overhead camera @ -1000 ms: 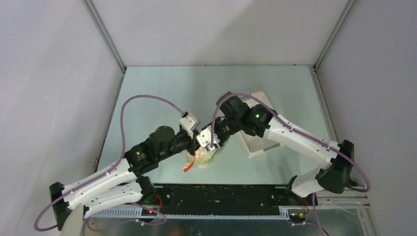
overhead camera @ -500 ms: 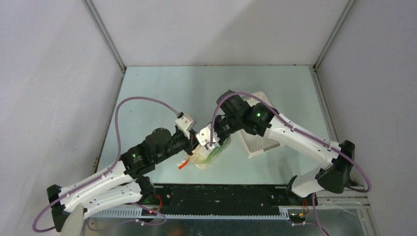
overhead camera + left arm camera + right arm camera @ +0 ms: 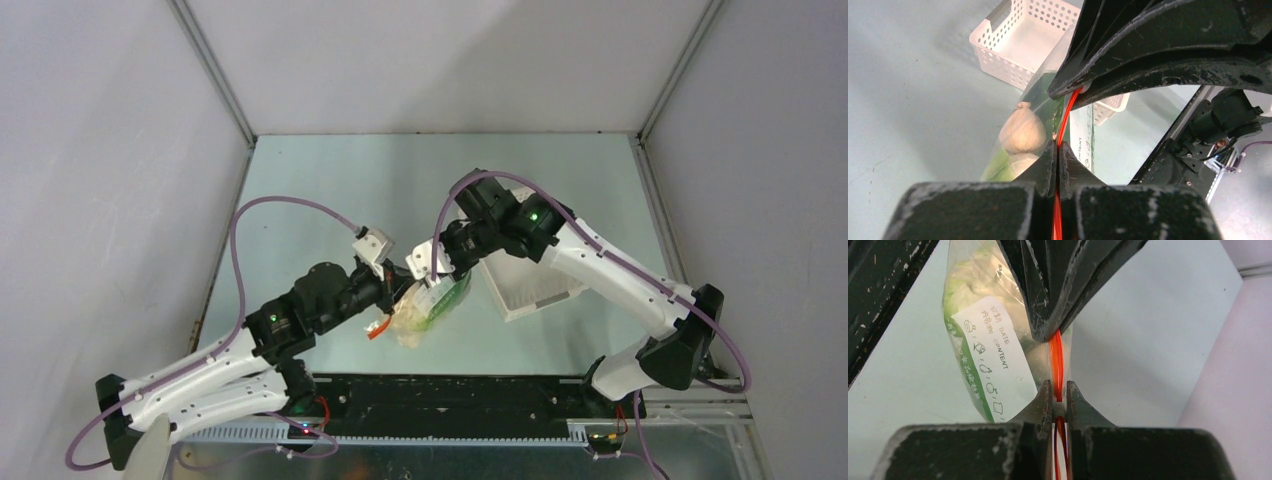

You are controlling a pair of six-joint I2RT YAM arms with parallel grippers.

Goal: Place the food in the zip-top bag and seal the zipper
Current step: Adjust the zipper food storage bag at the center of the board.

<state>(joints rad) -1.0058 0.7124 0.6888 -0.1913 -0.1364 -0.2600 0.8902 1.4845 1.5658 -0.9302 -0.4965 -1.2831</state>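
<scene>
Pale green desk (image 3: 330,190) fills the booth between grey walls (image 3: 440,60), and our work sits just near of its middle. Closest to us, our left gripper (image 3: 1057,150) is pinched tight on the zipper (image 3: 1066,117), and the red-orange strip runs up out of its closed fingers. The zip-top bag (image 3: 428,308) hangs below the strip between our two grippers; we cannot tell whether its bottom touches the desk. Inside it we see a pale garlic-like lump (image 3: 1022,132) and the green of the bok choy (image 3: 1042,95), and a white printed label (image 3: 990,352) is on the clear plastic. Just beyond, our right gripper (image 3: 1059,390) is clamped on the same strip, facing the left one with fingertips close together. Farther off, toward the right edge, the white perforated basket (image 3: 530,280) sits on the desk.
</scene>
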